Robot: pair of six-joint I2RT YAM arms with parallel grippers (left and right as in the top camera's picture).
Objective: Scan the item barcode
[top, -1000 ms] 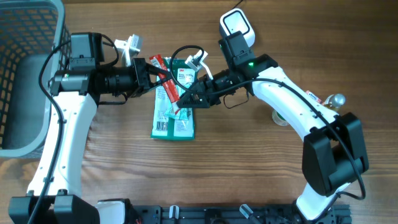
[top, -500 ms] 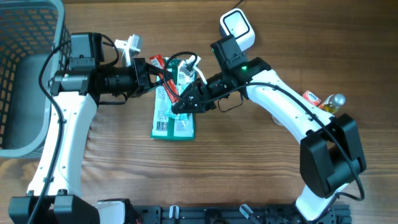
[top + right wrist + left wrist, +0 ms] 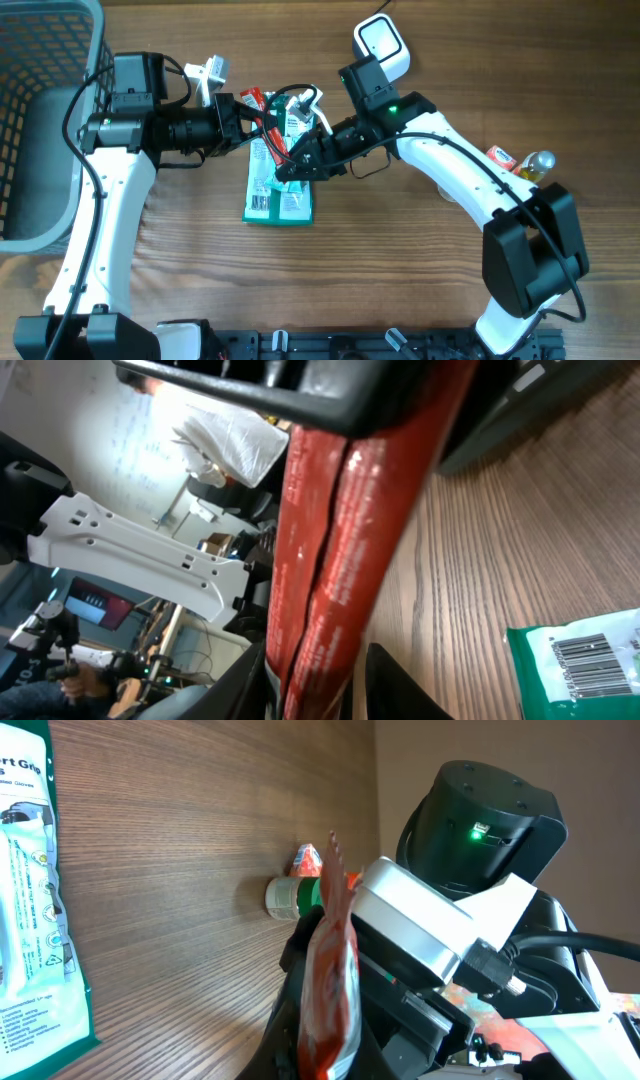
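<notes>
A red packet hangs in the air above the table with my left gripper shut on its upper end. In the left wrist view the packet stands edge-on, pinched in my left gripper. My right gripper straddles the packet's lower end. In the right wrist view the red packet runs down between the fingers of my right gripper. The left finger touches it and a thin gap shows at the right finger. No barcode shows on the packet. A white scanner stands at the back.
A green pack lies flat on the wooden table under both grippers; its barcode corner shows in the right wrist view. A grey basket fills the far left. A small bottle lies at the right.
My right gripper has moved left and closer to the red packet's lower end. The left arm and packet have not moved.
</notes>
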